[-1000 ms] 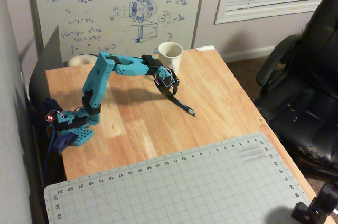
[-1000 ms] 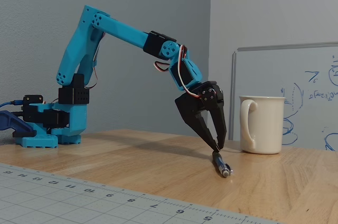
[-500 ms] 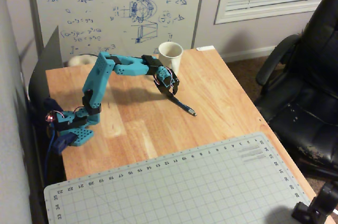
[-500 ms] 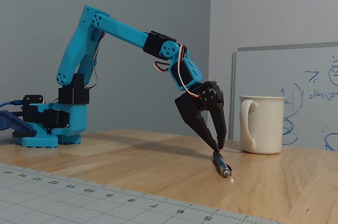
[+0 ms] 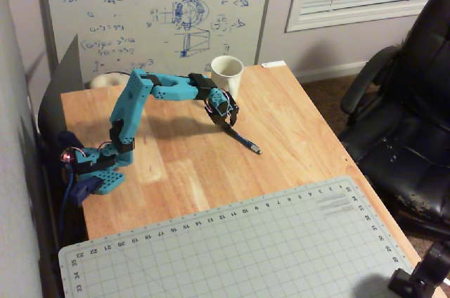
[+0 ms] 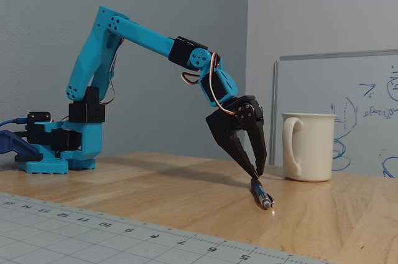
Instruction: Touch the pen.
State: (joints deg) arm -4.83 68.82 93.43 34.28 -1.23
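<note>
Jaws: nearly closed, the two black fingers converging to a point with only a sliver of gap visible in the fixed view; they grasped nothing, merely pointing down at the pen's writing end.

Table [image 5: 295, 143]: light wooden top, bearing all items listed.

Cutting mat [image 5: 239, 249]: pale grey, gridded, covering the near part of the table in the overhead view; clear of the work.

Arm [image 6: 134, 33]: turquoise, base at the left in the fixed view, reaching out and bending down over the table's middle.

Mug [image 6: 309, 146]: white, upright, handle toward the arm in the fixed view; just beyond the gripper, apart from it.

Gripper [image 6: 255, 172]: black, tilted downward, tips low over the wood.

Pen [image 6: 261, 193]: slim, dark, lying flat on the table, silvery rear end pointing away from the arm and toward the mat in the overhead view [image 5: 244, 141]. Its writing end lay directly under the fingertips; in the fixed view the tips appeared to meet it or stand a hair above, contact not certain.

Step in hand, by judgement: the final approach, or the touch itself already made. The task looked all but complete. If a gap remained, the next move called only for a slight, gentle lowering of the wrist, straight down, with the fingers left as they were; a harder push risked rolling or skidding the pen across the wood.
</note>
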